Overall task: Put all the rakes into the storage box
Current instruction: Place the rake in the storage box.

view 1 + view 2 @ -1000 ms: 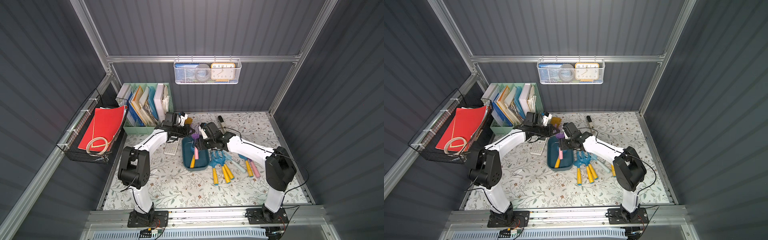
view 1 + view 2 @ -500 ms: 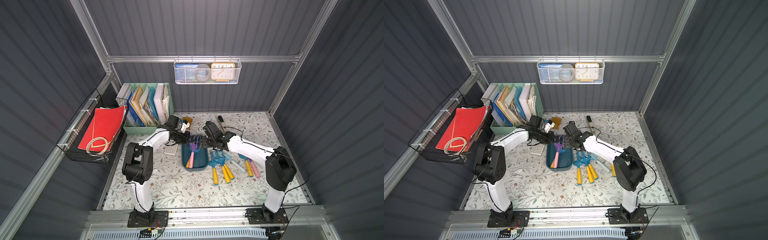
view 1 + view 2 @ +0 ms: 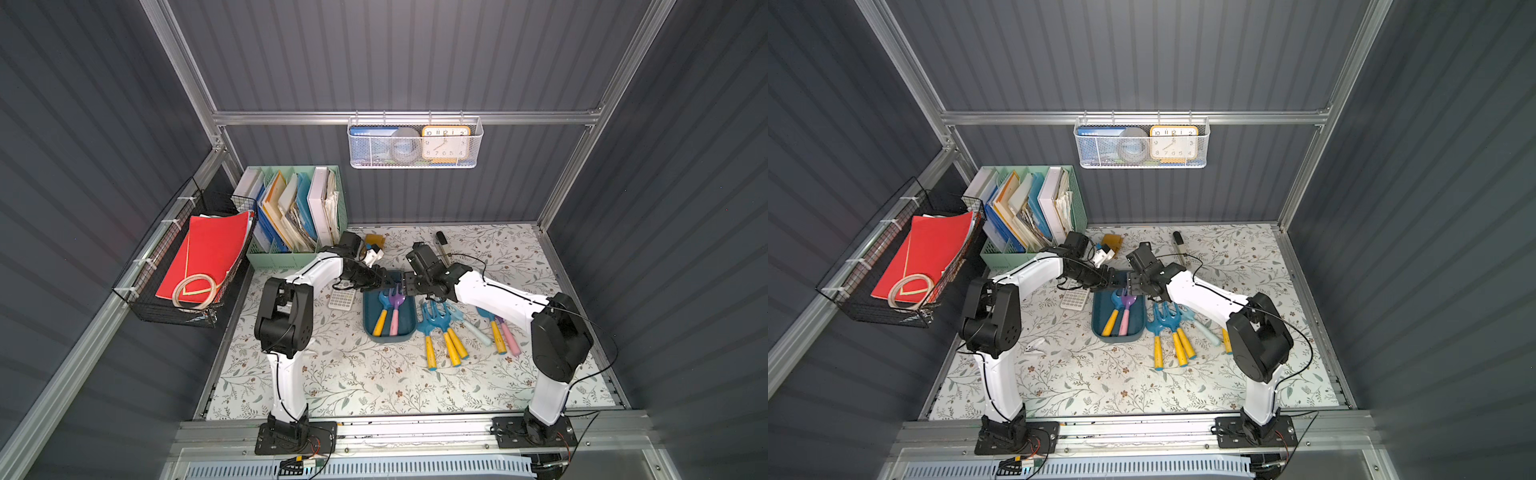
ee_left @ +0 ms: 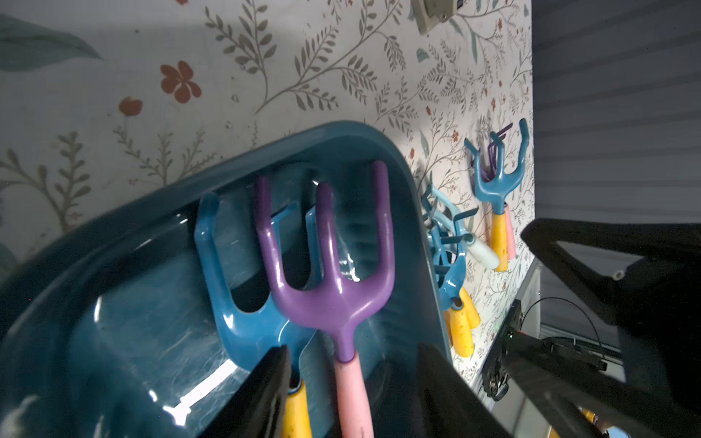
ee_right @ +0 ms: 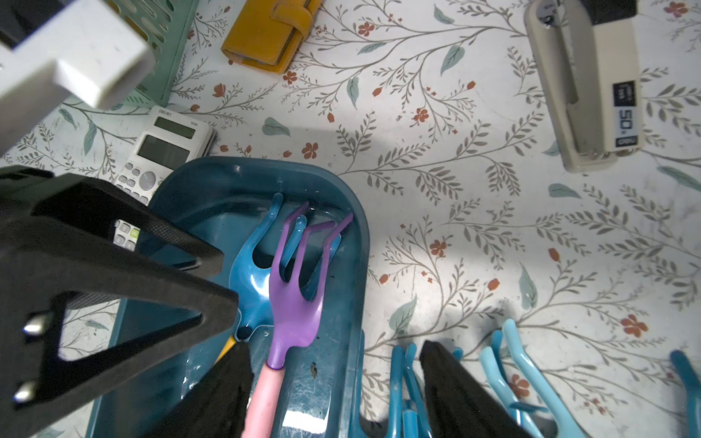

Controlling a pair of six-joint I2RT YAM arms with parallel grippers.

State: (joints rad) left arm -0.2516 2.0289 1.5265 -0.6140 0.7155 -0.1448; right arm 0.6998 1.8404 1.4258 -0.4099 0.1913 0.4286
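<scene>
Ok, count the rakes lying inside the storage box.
2. The blue rake with yellow handle and the purple rake with pink handle lie side by side in the storage box, heads overlapping; none seems hidden.

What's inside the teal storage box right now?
Two rakes: a pink-handled purple rake, its head overlapping a yellow-handled blue rake. The storage box floor around them is bare.

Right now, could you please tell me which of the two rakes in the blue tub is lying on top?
The purple rake with the pink handle: its head overlaps the blue, yellow-handled rake beside it in the tub.
</scene>
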